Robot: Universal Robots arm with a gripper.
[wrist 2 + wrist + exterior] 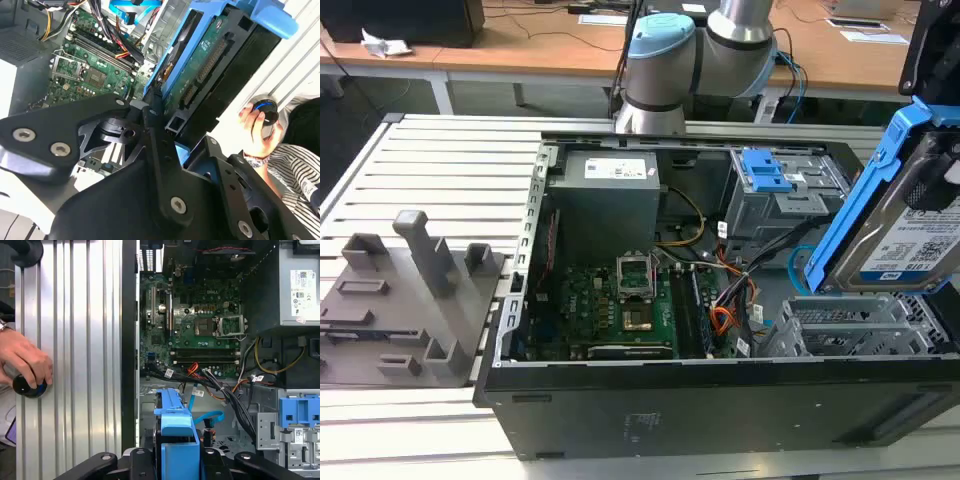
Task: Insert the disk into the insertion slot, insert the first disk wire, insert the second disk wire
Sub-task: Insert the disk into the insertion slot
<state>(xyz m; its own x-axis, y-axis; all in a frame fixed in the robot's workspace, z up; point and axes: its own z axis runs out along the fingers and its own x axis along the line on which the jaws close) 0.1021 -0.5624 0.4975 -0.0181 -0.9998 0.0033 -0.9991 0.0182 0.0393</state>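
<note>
The disk [920,235], silver with a white-and-blue label in a bright blue frame, hangs tilted on edge at the exterior view's right, above the insertion slot [850,330], a low perforated grey cage inside the open computer case. My gripper [176,456] is shut on the disk's blue frame [175,425]; the second wrist view shows the disk's green circuit board [205,65]. The first disk wire [725,320], a red, orange and black bundle, lies loose beside the motherboard. The second disk wire [207,417], light blue, loops below the disk.
A taller grey cage with blue latches [770,170] stands behind the slot. Motherboard [620,300] and power supply [610,190] occupy the case. A person's hand [27,365] rests on a dark round knob on the ribbed table beside the case. A grey fixture [400,300] sits at the exterior view's left.
</note>
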